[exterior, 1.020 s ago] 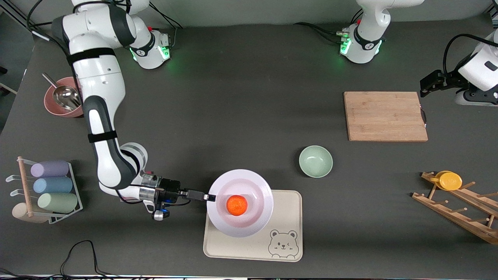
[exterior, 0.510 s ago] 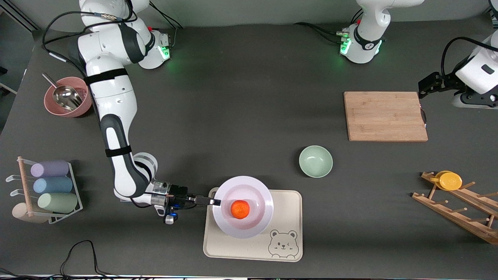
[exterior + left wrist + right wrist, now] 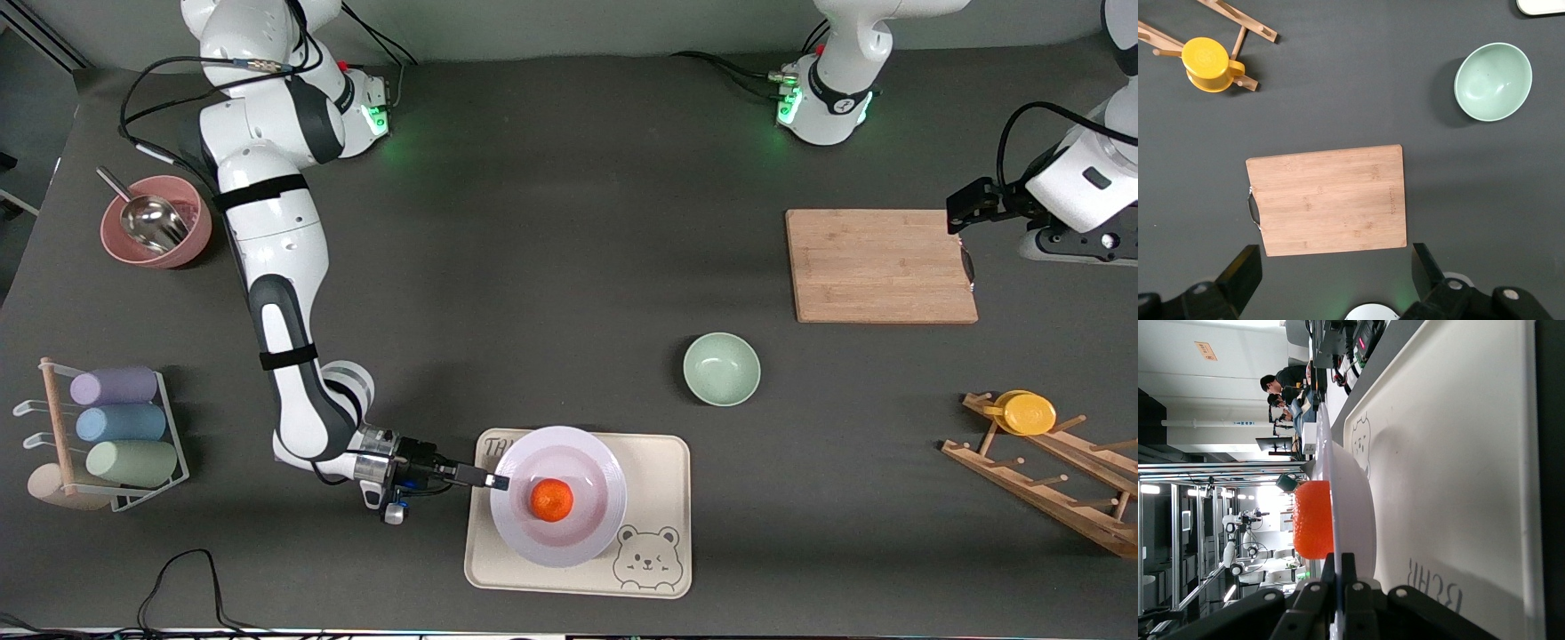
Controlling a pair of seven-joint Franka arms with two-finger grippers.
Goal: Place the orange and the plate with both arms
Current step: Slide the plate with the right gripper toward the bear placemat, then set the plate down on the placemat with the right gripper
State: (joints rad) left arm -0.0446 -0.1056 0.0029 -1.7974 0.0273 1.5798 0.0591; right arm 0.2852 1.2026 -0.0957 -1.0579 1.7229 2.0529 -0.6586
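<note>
Tray [image 3: 658, 462] (cream, bear drawing) sits lower centre of the front view. Plate [image 3: 587, 542] is over the tray's end toward the right arm; wrist view shows its base lifted off the tray [image 3: 1458, 440], so not set down yet.

Plate [image 3: 1361, 513]: glossy, rigid, likely ceramic, so brittle and slick. Only the thin rim offers a hold, and a one-sided pinch cantilevers the whole load. Keep it level.

Right gripper [image 3: 494, 481], lower centre-left of the front view, has its fingers closed to a sliver on the plate rim; same clamp shows in the wrist view [image 3: 1338, 583].

Left gripper [image 3: 1331, 273] hangs over the cutting board [image 3: 880, 265] in the upper right of the front view, waiting, fingers spread wide with nothing between them.

Orange [image 3: 551, 500] rests in the plate well, loose. Light, round, bumpy skin; it will probably roll on any tilt. Wrist view shows it against the plate face [image 3: 1313, 519].
</note>
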